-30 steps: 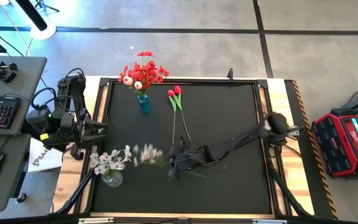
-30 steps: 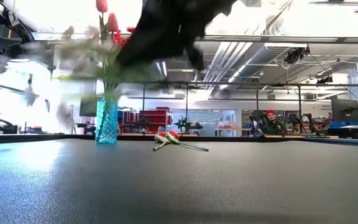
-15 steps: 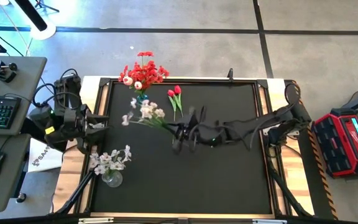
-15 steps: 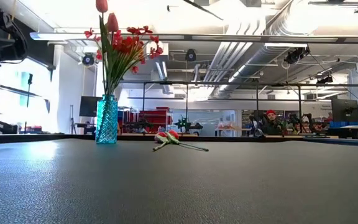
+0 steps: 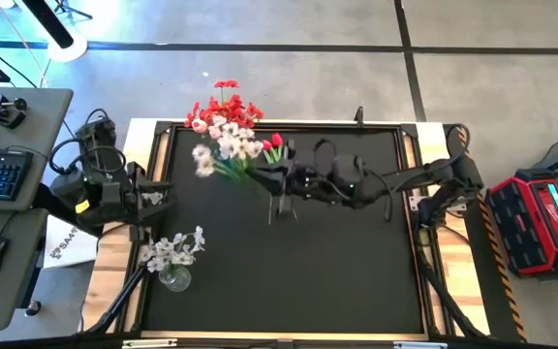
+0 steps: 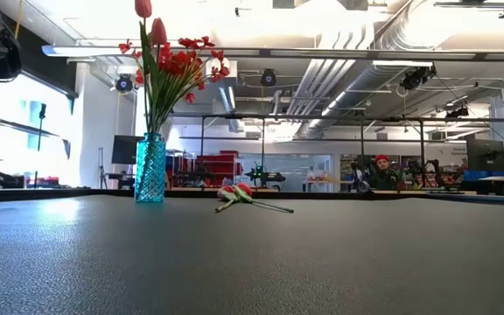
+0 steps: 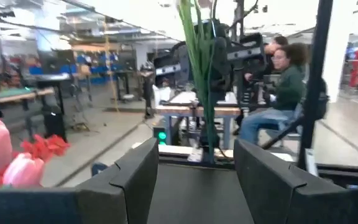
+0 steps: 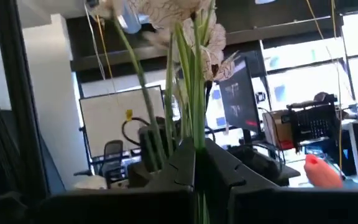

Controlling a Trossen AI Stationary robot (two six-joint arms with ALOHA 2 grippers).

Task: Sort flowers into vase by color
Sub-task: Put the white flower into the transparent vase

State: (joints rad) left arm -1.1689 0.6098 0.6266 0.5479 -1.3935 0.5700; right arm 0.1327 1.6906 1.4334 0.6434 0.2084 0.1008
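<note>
Your right gripper [image 5: 264, 173] is clamped tight on the thin green stems of a white small-blossom spray [image 5: 223, 150], whose blooms stick out past the claw, right beside the red bouquet in the blue glass vase [image 6: 150, 168]. The right wrist view shows the stems [image 8: 194, 93] pinched between the fingers; the low view misses the spray entirely. Your left gripper [image 5: 163, 197] waits at the left table edge, jaws apart, near the clear vase of white flowers [image 5: 172, 255].

site: robotics lab | cues: exposed ceiling ducts [image 6: 383, 52]; workbenches [image 7: 185, 112]
</note>
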